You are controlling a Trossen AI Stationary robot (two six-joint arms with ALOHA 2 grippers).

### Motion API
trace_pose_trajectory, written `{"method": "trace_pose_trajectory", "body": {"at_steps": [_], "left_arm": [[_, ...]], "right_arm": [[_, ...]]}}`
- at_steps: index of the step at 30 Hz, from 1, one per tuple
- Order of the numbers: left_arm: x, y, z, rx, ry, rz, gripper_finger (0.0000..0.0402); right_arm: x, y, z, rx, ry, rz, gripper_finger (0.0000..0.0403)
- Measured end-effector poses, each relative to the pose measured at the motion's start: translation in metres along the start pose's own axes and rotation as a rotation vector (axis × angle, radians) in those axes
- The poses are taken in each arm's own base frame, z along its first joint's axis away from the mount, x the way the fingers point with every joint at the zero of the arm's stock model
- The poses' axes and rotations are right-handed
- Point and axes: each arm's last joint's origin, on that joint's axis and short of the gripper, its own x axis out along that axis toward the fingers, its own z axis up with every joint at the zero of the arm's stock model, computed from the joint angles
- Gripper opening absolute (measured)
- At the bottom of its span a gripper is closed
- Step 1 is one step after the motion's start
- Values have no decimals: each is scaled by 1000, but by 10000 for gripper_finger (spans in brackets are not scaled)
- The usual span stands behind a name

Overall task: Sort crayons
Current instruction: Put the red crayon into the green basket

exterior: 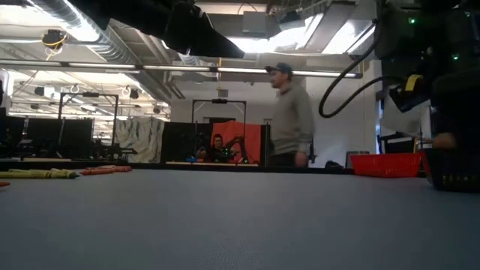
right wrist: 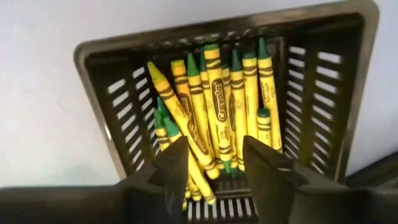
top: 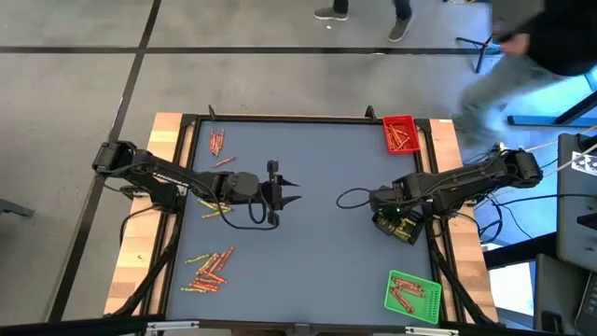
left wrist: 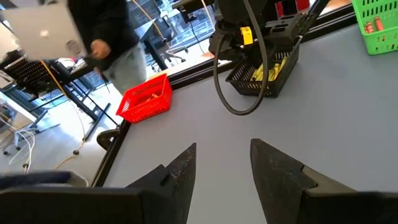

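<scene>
Loose red, orange and yellow crayons lie in piles at the table's left: far [top: 216,142], middle [top: 216,211] and near [top: 209,269]. They also show in the low view [exterior: 45,174]. My left gripper [top: 291,194] hangs open and empty over the table's middle [left wrist: 224,163]. My right gripper [top: 399,222] is open and empty just above the black tray [right wrist: 124,93]. That tray holds several yellow crayons [right wrist: 214,112], which lie flat on its floor. It also shows in the left wrist view [left wrist: 264,78].
A red tray [top: 401,133] with crayons stands at the far right corner, and a green tray [top: 412,297] with crayons at the near right corner. A black cable loop [top: 353,198] hangs from the right arm. A person [exterior: 291,116] walks behind the table's far edge.
</scene>
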Motion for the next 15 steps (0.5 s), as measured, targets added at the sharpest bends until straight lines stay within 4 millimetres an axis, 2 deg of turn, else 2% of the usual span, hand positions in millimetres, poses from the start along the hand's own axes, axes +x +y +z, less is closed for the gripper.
{"method": "trace_pose_trajectory", "body": {"at_steps": [3, 7, 11, 15], "left_arm": [[0, 0, 0, 0, 0, 0, 135], [0, 0, 0, 0, -1, 0, 135], [0, 0, 0, -22, 1, 0, 135], [0, -2, -7, -90, 76, -16, 135]], "right_arm": [[-10, 5, 3, -9, -20, 21, 173], [-34, 16, 11, -69, -128, 46, 185], [-58, 25, 24, -134, -382, -29, 186], [-62, 33, 38, -218, -652, -88, 186]]}}
